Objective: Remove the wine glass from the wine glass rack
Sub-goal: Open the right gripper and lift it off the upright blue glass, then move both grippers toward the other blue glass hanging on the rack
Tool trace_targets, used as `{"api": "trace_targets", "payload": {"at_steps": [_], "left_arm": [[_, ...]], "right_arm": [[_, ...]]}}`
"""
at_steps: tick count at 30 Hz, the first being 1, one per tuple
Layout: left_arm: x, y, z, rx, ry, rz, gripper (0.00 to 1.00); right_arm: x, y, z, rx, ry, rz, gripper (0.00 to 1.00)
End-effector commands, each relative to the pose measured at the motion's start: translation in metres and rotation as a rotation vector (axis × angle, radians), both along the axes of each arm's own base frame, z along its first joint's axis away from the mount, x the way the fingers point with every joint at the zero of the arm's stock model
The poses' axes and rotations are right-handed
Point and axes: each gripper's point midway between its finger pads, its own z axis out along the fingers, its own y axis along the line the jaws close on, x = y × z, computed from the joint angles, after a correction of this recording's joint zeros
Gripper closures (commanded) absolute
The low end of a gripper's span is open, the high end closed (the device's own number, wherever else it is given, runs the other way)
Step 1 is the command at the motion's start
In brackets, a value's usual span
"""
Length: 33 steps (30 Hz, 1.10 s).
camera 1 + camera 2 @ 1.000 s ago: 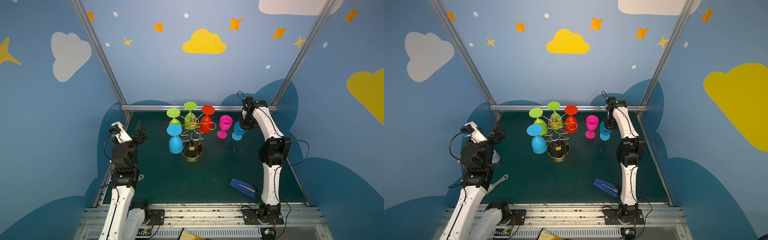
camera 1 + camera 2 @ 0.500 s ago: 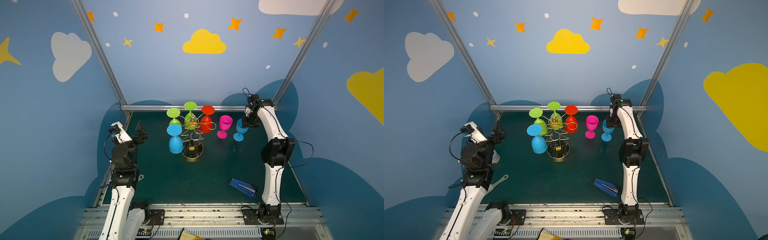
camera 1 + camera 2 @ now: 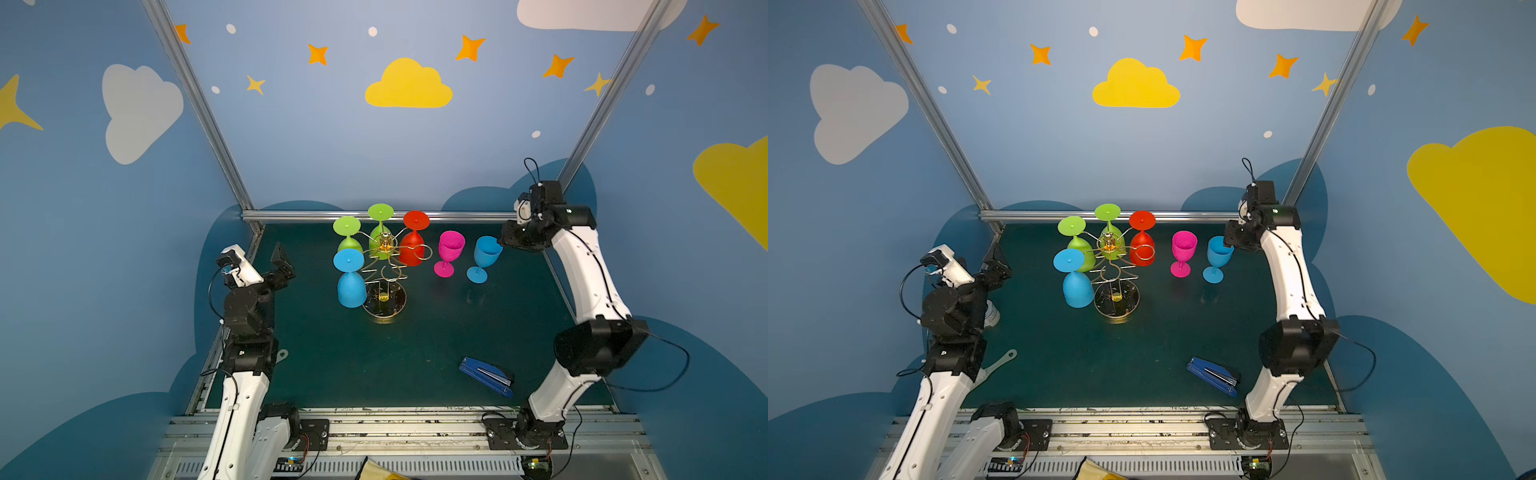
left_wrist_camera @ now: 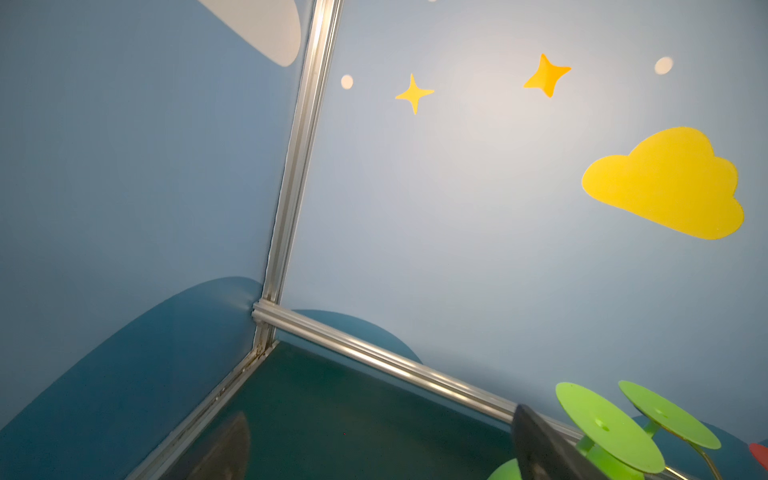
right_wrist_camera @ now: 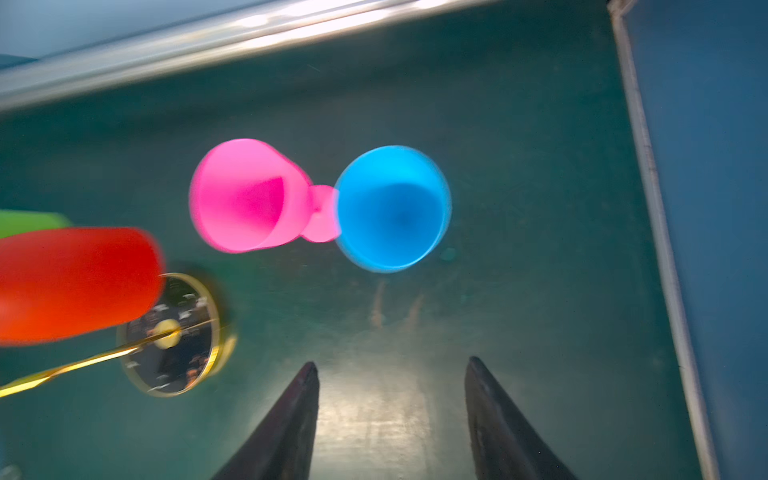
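The gold wire wine glass rack [image 3: 384, 270] [image 3: 1116, 270] stands at mid-table on its round dark base [image 5: 174, 332]. Two green glasses [image 3: 348, 232], a red glass [image 3: 413, 245] [image 5: 75, 282] and a blue glass [image 3: 350, 278] hang from it upside down. A pink wine glass [image 3: 449, 251] [image 5: 245, 195] and a blue wine glass [image 3: 484, 255] [image 5: 392, 208] stand upright on the mat to its right. My right gripper [image 3: 506, 241] [image 5: 392, 365] hovers open just right of the standing blue glass, holding nothing. At the left wall, my left gripper [image 3: 282, 262] [image 4: 382, 411] is open and empty.
A blue stapler [image 3: 486, 376] [image 3: 1212, 376] lies near the front right beside the right arm. A pale flat tool [image 3: 1000, 361] lies by the left arm's base. An aluminium rail [image 3: 374, 215] runs along the back edge of the mat, and walls close both sides.
My right gripper has opened, let go of the blue wine glass standing beside the pink one, and drawn back up and to the right. The left arm has not moved.
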Motion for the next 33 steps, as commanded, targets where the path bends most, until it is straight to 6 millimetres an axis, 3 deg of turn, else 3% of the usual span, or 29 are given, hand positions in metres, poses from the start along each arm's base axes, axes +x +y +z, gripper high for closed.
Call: {"api": "trace_targets", "payload": {"at_steps": [1,3,6,9,12,15,21,27,33], "left_arm": [[0.000,0.003,-0.005,-0.052,0.045,0.013,0.04],[-0.001,-0.001,-0.011,-0.107,0.072,-0.013,0.05],[-0.004,-0.013,-0.030,-0.237,0.140,-0.086,0.07],[-0.009,-0.032,-0.057,-0.423,0.202,-0.200,0.10],[-0.012,-0.055,-0.072,-0.578,0.235,-0.335,0.15],[-0.016,-0.082,-0.068,-0.635,0.287,-0.495,0.22],[-0.025,-0.124,-0.035,-0.670,0.364,-0.789,0.34],[-0.034,-0.144,-0.012,-0.681,0.372,-0.968,0.40],[-0.034,-0.158,-0.015,-0.677,0.417,-1.060,0.42]], "right_arm": [[-0.015,0.030,0.036,0.154,-0.226,0.107,0.43],[-0.032,0.037,0.042,0.220,-0.360,0.125,0.41],[-0.064,0.044,0.060,0.297,-0.525,0.160,0.31],[-0.089,0.048,0.066,0.318,-0.558,0.189,0.28],[-0.104,0.058,0.062,0.352,-0.539,0.234,0.26],[-0.111,0.066,0.051,0.374,-0.507,0.261,0.26],[-0.118,0.079,0.031,0.394,-0.465,0.295,0.26],[-0.125,0.088,0.023,0.399,-0.441,0.331,0.26],[-0.129,0.092,0.027,0.402,-0.455,0.344,0.26]]}}
